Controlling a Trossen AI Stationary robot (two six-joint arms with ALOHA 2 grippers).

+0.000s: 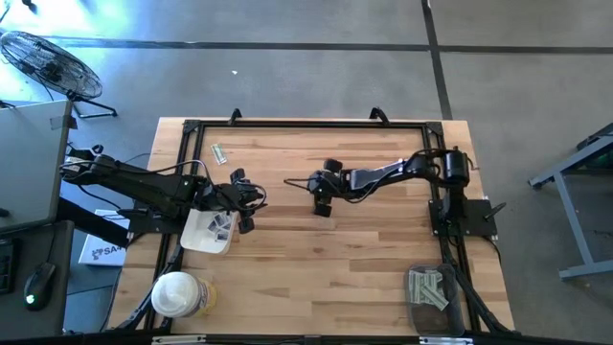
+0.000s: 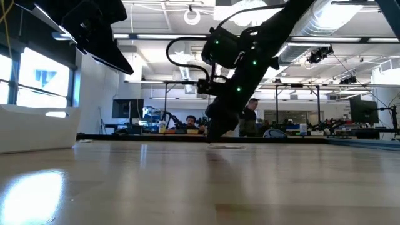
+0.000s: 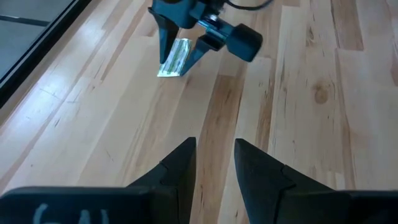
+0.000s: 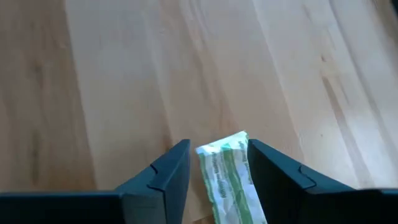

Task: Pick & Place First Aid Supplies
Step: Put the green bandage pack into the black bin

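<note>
Right now my right gripper [image 4: 214,171] is down at the middle of the table [image 1: 383,278], its fingers standing apart on either side of a narrow pale green-and-white strip [image 4: 229,177] that lies flat on the wood. There is a gap on each side, so I am not pinching it; I judge this to be either just before a grasp or just after a release, and I cannot say which. The strip looks thin and papery, printed in green, with one short end crimped, so I expect it to slide or buckle if squeezed off-centre.

Further left, my left gripper [image 1: 241,204] hangs above the table beside the white tray [image 1: 196,235] at the left edge, fingers partly apart with nothing between them, pointing toward the right gripper. The tray already holds a few small square packets [image 1: 220,225], though the overhead view is too coarse to read them. At the far left a lone strip [image 1: 219,152] lies on the wood. Near me sit a white-lidded tub [image 1: 174,294] on the left and a bin of more strips [image 1: 428,287] on the right.
</note>
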